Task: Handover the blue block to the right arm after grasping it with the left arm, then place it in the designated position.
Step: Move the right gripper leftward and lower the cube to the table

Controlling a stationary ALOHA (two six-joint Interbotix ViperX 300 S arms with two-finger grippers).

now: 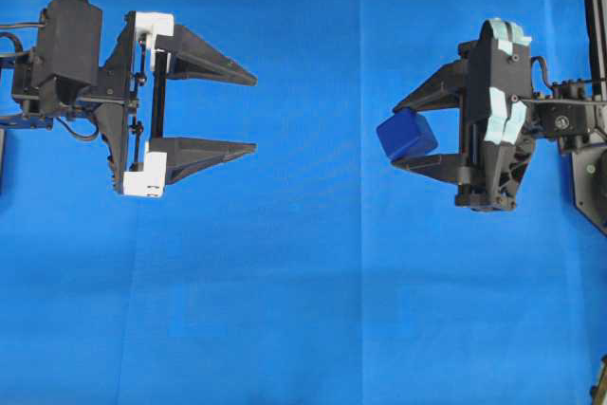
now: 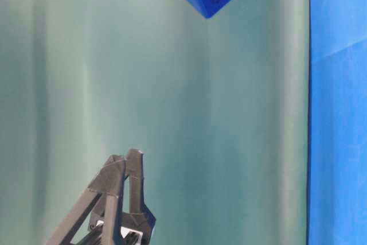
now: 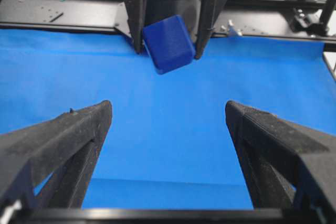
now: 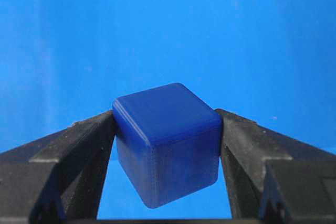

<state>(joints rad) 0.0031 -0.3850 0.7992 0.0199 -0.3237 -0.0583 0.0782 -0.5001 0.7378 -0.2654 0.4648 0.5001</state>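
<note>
Two claws, one blue block (image 1: pixel 406 134)

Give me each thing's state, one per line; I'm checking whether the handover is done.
blue block: clamped between the right gripper's fingers, off the cloth.
right gripper: shut on the blue block.
left gripper: open wide, empty, apart from the block.
blue cloth: spread flat under both arms.

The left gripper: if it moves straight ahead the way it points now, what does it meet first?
Probably the blue block held in the right gripper, directly ahead of the open left gripper; heights look similar but uncertain.
</note>
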